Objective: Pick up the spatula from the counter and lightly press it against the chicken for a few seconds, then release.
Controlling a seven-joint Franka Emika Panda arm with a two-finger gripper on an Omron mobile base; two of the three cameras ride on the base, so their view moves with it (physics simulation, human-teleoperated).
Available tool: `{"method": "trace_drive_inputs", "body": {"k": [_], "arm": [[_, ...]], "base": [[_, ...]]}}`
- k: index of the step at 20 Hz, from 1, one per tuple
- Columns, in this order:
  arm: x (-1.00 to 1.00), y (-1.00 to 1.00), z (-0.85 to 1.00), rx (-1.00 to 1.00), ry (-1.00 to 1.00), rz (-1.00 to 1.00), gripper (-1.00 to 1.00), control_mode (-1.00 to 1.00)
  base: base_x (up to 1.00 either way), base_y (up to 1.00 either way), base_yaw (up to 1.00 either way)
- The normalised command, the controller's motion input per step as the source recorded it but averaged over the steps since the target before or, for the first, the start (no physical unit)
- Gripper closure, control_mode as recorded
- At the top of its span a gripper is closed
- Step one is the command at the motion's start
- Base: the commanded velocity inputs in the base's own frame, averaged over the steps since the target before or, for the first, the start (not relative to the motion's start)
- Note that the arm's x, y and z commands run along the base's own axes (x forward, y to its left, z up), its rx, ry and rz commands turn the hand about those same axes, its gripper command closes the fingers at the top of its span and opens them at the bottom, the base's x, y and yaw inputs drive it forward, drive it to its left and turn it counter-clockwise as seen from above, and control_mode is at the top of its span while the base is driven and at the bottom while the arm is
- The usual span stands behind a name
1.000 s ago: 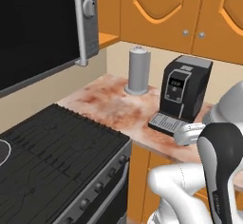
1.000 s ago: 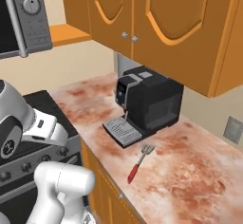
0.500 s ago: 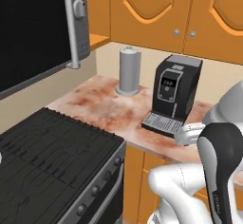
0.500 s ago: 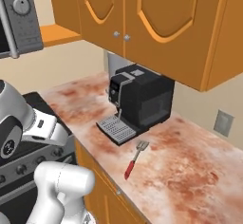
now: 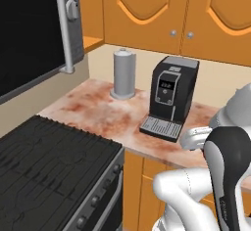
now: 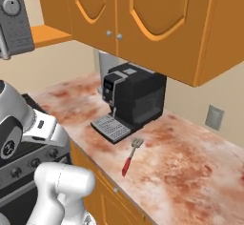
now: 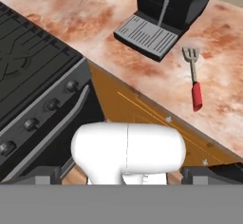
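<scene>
Spatula (image 6: 132,155): flat on the counter (image 6: 190,181), just to the right of the coffee machine (image 6: 136,100) and a little in front of its drip tray (image 7: 144,37); near the tray, not touching it. Slotted metal head toward the machine, red handle toward the counter's front edge. Lying free, well apart from the arm (image 5: 230,176).

Jaws: wide open.

Arm: folded low, in front of the counter edge and below the coffee machine.

Coffee machine: black, upright against the back wall, grey grille of the drip tray jutting forward.

Paper towel roll (image 5: 124,73): upright on a round base, just left of the coffee machine, close to the back wall.

Stove (image 5: 44,166): dark top with grates, left of the coffee machine, butted against the counter's end; knobs along its front face.

Microwave (image 5: 34,29): up and to the left of the coffee machine, over the stove.

Orange cabinets (image 5: 171,10): directly above the coffee machine, doors closed.

Wall outlet (image 6: 214,118): on the back wall, right of the coffee machine.
</scene>
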Motion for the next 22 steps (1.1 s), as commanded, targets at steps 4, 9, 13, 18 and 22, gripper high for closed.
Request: {"method": "trace_drive_inputs", "body": {"k": [4,9,13,18,22], "arm": [[0.00,0.00,0.00,0.00,0.00,0.00,-1.00,1.00],[0.00,0.00,0.00,0.00,0.00,0.00,-1.00,1.00],[0.00,0.00,0.00,0.00,0.00,0.00,-1.00,1.00],[0.00,0.00,0.00,0.00,0.00,0.00,-1.00,1.00],[0.00,0.00,0.00,0.00,0.00,0.00,-1.00,1.00]], "base": [[-0.26,-1.00,-0.29],[-0.24,-1.00,-0.28],[-0.25,-1.00,-0.28],[-0.23,-1.00,-0.28],[-0.20,-1.00,-0.28]]}}
